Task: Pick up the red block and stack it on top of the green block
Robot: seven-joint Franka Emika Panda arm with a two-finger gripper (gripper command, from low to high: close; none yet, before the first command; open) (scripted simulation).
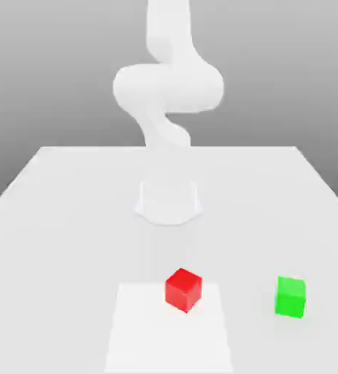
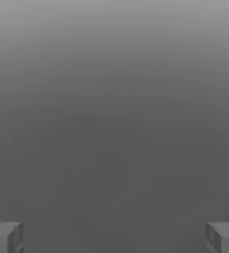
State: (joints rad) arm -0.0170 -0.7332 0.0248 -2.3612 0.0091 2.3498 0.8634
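Observation:
The red block (image 1: 183, 289) is a small cube resting on the white table (image 1: 69, 219), near its front middle, turned slightly on its spot. About a hand's width toward the exterior view's right sits the green block (image 1: 290, 296), also on the table and apart from the red one. In the hand view my gripper (image 2: 114, 239) is open: its two grey fingertips (image 2: 5, 237) stand far apart with nothing between them, and only a plain grey backdrop lies beyond. The white arm (image 1: 168, 88) rises from its base (image 1: 168, 201) behind the blocks and bends up past the top of the exterior view.
A paler square patch (image 1: 168, 336) marks the table under and in front of the red block. The table's edges run off toward the exterior view's left and right.

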